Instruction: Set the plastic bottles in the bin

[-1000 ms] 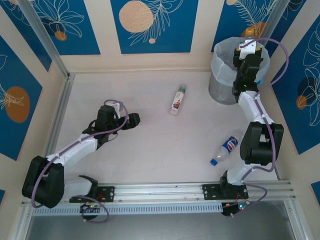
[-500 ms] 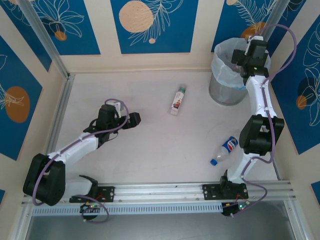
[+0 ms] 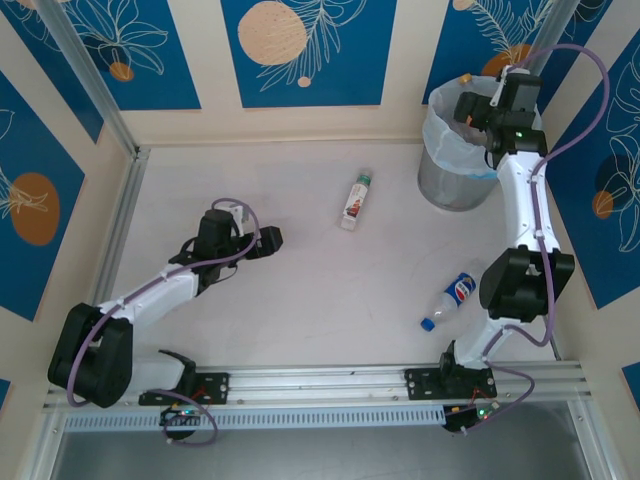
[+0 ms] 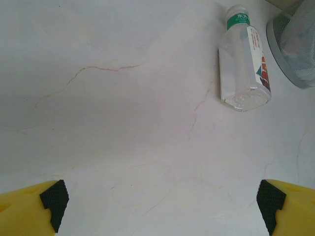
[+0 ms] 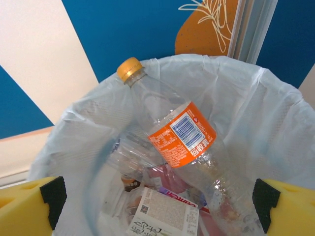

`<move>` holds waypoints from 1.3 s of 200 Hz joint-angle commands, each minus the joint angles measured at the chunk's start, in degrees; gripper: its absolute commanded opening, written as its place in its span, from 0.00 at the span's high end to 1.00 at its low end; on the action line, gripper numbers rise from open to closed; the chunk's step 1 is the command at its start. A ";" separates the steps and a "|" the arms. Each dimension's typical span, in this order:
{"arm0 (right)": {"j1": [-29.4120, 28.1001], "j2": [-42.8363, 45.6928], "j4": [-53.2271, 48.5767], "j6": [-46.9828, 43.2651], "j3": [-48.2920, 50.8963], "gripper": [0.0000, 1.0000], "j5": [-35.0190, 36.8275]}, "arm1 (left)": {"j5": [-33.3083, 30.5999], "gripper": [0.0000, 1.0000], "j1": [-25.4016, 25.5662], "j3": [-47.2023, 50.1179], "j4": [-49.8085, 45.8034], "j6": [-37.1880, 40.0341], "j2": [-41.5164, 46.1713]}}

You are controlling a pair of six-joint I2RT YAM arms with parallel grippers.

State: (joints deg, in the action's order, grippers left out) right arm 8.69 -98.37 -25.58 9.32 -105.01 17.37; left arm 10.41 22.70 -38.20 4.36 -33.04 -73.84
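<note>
Since the earlier frames the right tool (image 3: 462, 107) has opened fully over the bin (image 3: 440, 185), its jaws wide apart and empty. Inside the bin's bag, an orange-labelled bottle (image 5: 179, 135) leans cap-up on other bottles. Left tool (image 3: 272, 238): fully open, holding nothing, low over the table (image 3: 300, 300). A green-capped bottle (image 3: 355, 200) and a blue-labelled bottle (image 3: 452, 298) lie on the table, well apart.
</note>
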 commanded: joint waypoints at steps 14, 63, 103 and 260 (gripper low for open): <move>-0.07 5.01 -1.38 4.41 1.48 0.01 -1.72 | 1.62 0.01 0.77 -1.46 2.04 -0.14 -1.15; 1.14 14.45 -1.35 13.06 13.11 0.01 -3.45 | 2.50 0.01 0.86 -1.84 3.04 -0.17 -2.32; 1.41 23.09 -1.92 17.79 22.36 0.01 -7.46 | 2.53 0.01 0.94 -2.00 5.07 -0.84 -3.50; 12.44 32.98 -36.14 22.88 45.42 0.01 -7.99 | 5.89 0.01 2.00 -2.68 4.43 3.48 -3.48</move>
State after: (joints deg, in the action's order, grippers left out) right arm 17.15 -66.15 -54.72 30.92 -63.37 10.00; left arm 15.70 23.92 -38.96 8.56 -30.92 -77.06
